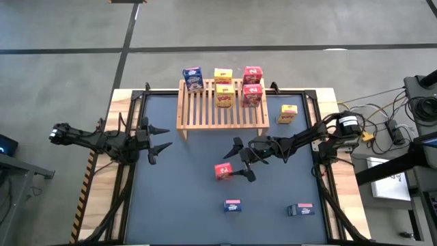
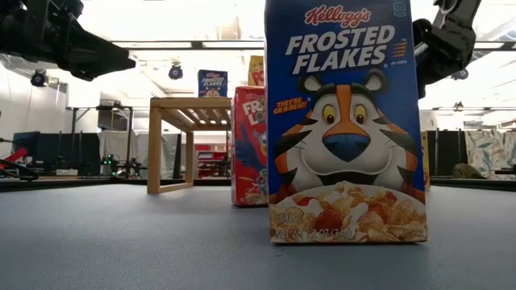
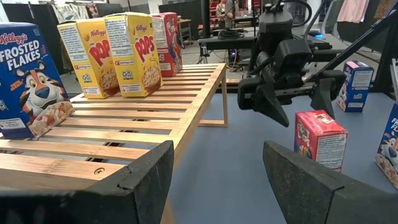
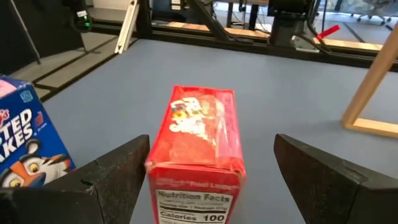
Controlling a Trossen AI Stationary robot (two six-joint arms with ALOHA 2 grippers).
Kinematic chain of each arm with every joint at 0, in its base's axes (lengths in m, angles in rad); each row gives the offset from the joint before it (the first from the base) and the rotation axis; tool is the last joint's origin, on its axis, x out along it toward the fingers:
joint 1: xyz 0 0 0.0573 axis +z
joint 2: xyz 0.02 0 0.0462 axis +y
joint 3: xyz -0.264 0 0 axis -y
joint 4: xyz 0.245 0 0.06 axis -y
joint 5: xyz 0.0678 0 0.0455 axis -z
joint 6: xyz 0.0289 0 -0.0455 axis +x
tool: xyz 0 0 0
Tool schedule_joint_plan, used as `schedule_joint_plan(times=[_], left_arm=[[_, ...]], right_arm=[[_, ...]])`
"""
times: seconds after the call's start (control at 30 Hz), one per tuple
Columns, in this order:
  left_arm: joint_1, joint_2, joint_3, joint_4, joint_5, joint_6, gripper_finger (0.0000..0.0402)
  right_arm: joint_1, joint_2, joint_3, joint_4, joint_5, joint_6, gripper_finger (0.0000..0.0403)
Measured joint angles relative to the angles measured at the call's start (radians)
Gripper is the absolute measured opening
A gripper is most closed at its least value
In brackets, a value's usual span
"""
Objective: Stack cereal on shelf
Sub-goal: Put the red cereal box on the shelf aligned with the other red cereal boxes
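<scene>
Right gripper (image 4: 211,180) straddles the red box (image 4: 202,140), fingers spread, not yet grasping — an off-centre closure could topple it. Left gripper (image 1: 160,138) waits released beside the shelf (image 1: 222,113).

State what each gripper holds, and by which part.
Nothing is held. The right gripper stands open around the red cereal box, fingers clear of its sides. The left gripper is open and empty beside the shelf.
</scene>
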Motion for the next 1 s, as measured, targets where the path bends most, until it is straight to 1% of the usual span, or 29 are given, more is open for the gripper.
schedule_joint_plan(times=[0.33,0.63,0.83,1.0], left_arm=[[0.0,0.0,0.0,0.0,0.0,0.0,0.0231],[0.0,0.0,0.0,0.0,0.0,0.0,0.0231],[0.0,0.0,0.0,0.0,0.0,0.0,0.0231],[0.0,0.0,0.0,0.0,0.0,0.0,0.0231]], right_arm=[[0.0,0.025,0.0,0.025,-0.002,0.001,0.0334],[-0.003,0.068,0.0,0.025,0.0,0.053,0.0334],[-0.003,0.097,0.0,0.102,0.0,0.071,0.0334],[-0.003,0.098,0.0,0.106,0.0,0.061,0.0334]])
